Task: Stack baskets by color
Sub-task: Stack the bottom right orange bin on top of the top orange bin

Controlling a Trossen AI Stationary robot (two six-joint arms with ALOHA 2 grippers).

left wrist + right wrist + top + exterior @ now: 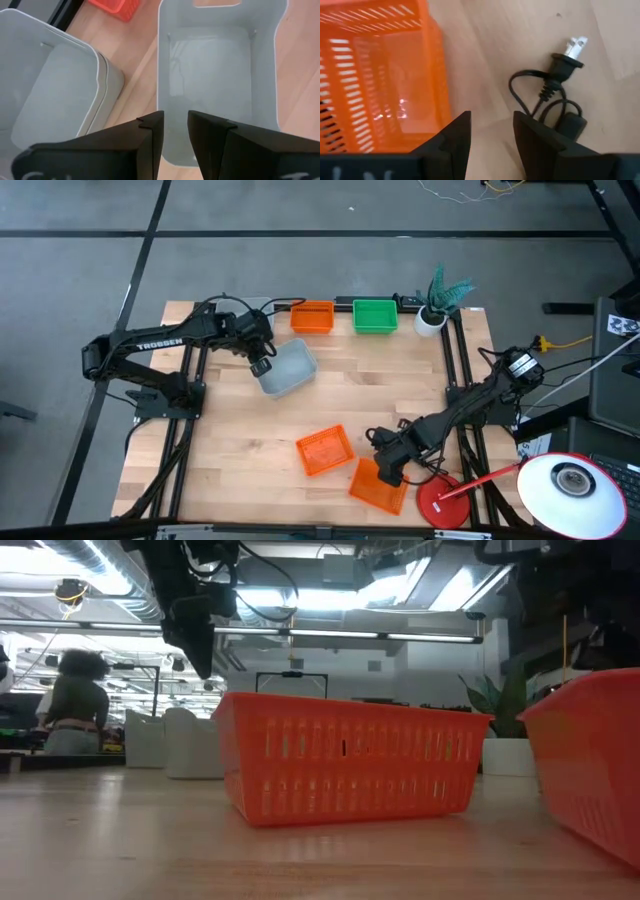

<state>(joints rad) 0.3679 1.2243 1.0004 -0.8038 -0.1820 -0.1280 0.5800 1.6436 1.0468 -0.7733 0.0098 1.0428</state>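
Left end effector (175, 132) hovers over the grey basket, fingers narrowly parted.

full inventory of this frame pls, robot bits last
orange baskets: three; one at the far edge, two near the front edge
green basket: one, far edge, beside the orange one
grey-white baskets: two seen from the left wrist, side by side, under the left gripper
potted plant: one, white pot, teal leaves, far right corner
lamp: one, red base, white shade, front right
black plug and cord: one, on the table by the right gripper
person: one, in the room behind
left gripper: over the grey-white baskets
right gripper: open, at the front orange basket
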